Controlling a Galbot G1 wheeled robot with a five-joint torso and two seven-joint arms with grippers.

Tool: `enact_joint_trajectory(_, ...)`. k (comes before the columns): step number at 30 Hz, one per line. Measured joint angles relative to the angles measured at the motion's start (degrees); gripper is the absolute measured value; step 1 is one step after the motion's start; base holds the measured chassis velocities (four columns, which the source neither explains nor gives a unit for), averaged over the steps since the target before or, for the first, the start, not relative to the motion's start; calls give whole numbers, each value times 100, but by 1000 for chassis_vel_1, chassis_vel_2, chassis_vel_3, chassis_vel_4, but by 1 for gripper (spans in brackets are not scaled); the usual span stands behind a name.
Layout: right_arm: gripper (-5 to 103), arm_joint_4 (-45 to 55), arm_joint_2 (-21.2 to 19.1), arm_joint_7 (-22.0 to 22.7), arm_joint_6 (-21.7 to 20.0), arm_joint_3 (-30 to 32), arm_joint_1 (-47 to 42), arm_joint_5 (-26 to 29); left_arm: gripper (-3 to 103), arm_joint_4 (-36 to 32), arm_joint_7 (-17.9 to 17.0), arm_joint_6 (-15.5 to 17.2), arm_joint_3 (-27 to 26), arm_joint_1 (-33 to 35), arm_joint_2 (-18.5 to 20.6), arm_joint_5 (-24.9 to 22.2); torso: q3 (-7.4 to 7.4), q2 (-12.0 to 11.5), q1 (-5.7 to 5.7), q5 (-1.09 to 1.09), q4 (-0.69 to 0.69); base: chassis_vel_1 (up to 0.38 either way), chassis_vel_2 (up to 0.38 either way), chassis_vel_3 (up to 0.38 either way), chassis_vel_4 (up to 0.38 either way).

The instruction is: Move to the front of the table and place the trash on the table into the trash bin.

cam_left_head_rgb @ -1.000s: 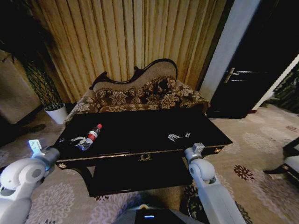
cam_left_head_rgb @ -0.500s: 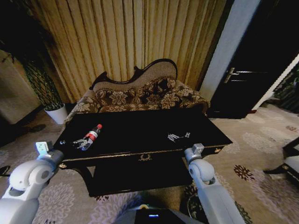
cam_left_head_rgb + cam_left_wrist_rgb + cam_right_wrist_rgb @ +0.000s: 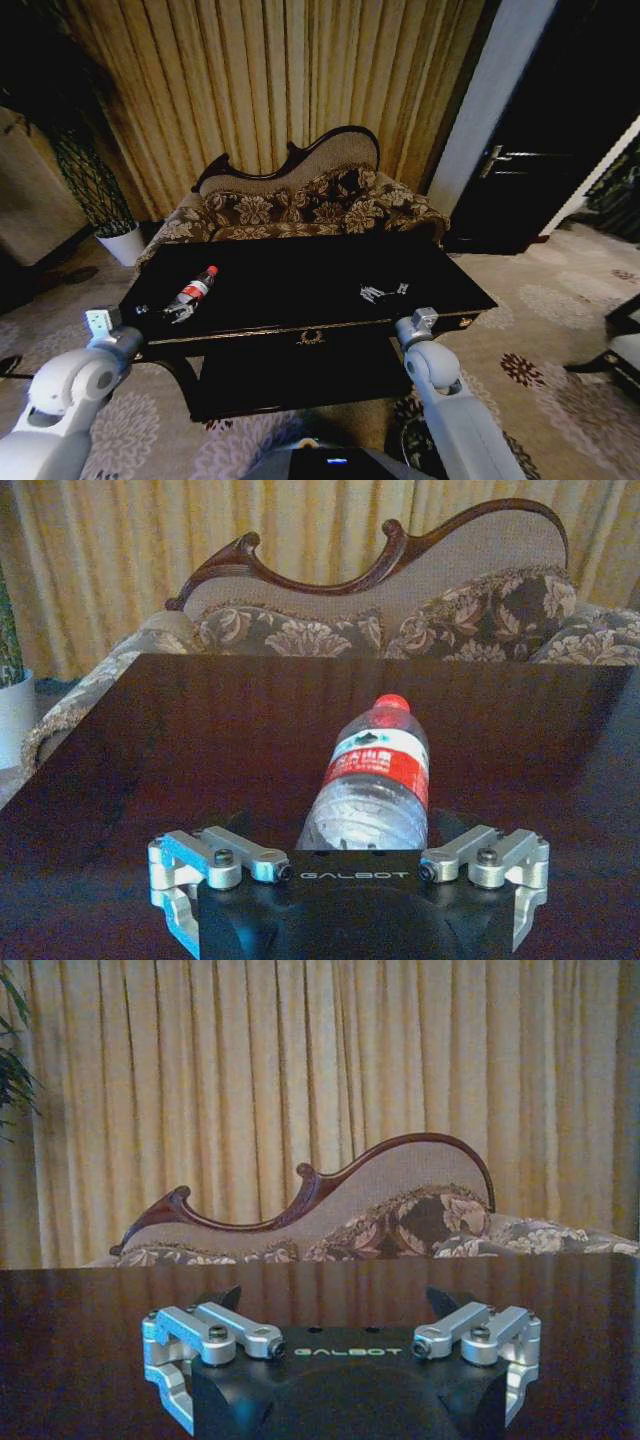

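The trash I can see is a clear plastic bottle [image 3: 197, 286] with a red cap and red label, lying on its side near the left end of the black glossy table [image 3: 300, 262]. My left gripper [image 3: 178, 312] sits low over the table, right behind the bottle's base, and is open. In the left wrist view the bottle [image 3: 375, 775] lies between the spread fingers [image 3: 222, 856], cap pointing away. My right gripper [image 3: 385, 292] hovers open over the table's right front part, holding nothing. A dark shape [image 3: 408, 445] on the floor beside my right forearm may be the trash bin, mostly hidden.
A carved floral sofa [image 3: 300, 205] stands right behind the table, with curtains beyond it. A white plant pot [image 3: 122, 243] is on the floor at the far left. A dark door [image 3: 545, 150] is at the right, and patterned carpet surrounds the table.
My left arm has swung inward and lower, and its gripper has shifted slightly toward the table's front edge behind the bottle's base. The bottle and my right arm have stayed put.
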Motion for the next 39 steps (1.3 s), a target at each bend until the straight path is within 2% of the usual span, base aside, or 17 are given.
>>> enact_joint_trajectory(10, 100, -73, -3, 0, 79, 8, 11, 1, 100, 49, -14, 0, 24, -7, -23, 21, 0, 0, 0, 0, 0, 0, 0, 0, 0)
enact_joint_trajectory(12, 100, -77, 1, 0, 82, 5, 15, 1, 103, 48, -16, 0, 17, -5, -26, 19, 0, 0, 0, 0, 0, 0, 0, 0, 0)
enact_joint_trajectory(14, 100, -78, 12, 0, 85, -3, 21, 0, 96, 46, -18, 0, 1, 5, -38, 17, 0, 0, 0, 0, 0, 0, 0, 0, 0)
enact_joint_trajectory(15, 100, -78, 12, 0, 85, -3, 21, 0, 96, 46, -18, 0, 1, 5, -38, 17, 0, 0, 0, 0, 0, 0, 0, 0, 0)
enact_joint_trajectory(19, 100, -78, 25, 0, 85, -13, 19, -5, 74, 27, -14, 0, -31, 41, -58, 0, 0, 0, 0, 0, 0, 0, 0, 0, 0)
enact_joint_trajectory(20, 100, -78, 25, 0, 85, -13, 19, -5, 74, 27, -14, 0, -31, 41, -58, 0, 0, 0, 0, 0, 0, 0, 0, 0, 0)
enact_joint_trajectory(21, 100, -75, 25, 0, 85, -13, 16, -5, 69, 26, -12, 0, -37, 45, -61, -3, 0, 0, 0, 0, 0, 0, 0, 0, 0)
enact_joint_trajectory(23, 100, -69, 25, 0, 85, -12, 14, -6, 69, 26, -10, 0, -40, 45, -62, -4, 0, 0, 0, 0, 0, 0, 0, 0, 0)
enact_joint_trajectory(27, 100, -35, 9, 0, 86, 2, 13, -7, 51, -12, 21, -2, -53, 46, -64, -9, 0, 0, 0, 0, 0, 0, 0, 0, 0)
enact_joint_trajectory(32, 100, -21, 10, 0, 105, 20, 11, -6, 42, -94, 138, -3, -90, 63, -101, 96, 0, 0, 0, 0, 0, 0, 0, 0, 0)
enact_joint_trajectory(34, 100, 12, 13, 0, 175, 30, -3, 9, 41, -137, 478, -194, -144, 74, -144, 420, 0, 0, 0, 0, 0, 0, 0, 0, 0)
enact_joint_trajectory(35, 100, 82, 8, 0, 204, 31, -21, 62, 41, -148, 767, -577, -159, 105, -162, 667, 0, 0, 0, 0, 0, 0, 0, 0, 0)
enact_joint_trajectory(36, 100, 82, 8, 0, 204, 31, -21, 62, 41, -148, 767, -577, -159, 105, -162, 667, 0, 0, 0, 0, 0, 0, 0, 0, 0)
enact_joint_trajectory(38, 100, 270, -40, 0, 213, -11, -86, 193, 41, -187, 1246, -1105, -193, 128, -181, 1087, 0, 0, 0, 0, 0, 0, 0, 0, 0)
enact_joint_trajectory(39, 100, 270, -40, 0, 213, -11, -86, 193, 41, -187, 1246, -1105, -193, 128, -181, 1087, 0, 0, 0, 0, 0, 0, 0, 0, 0)
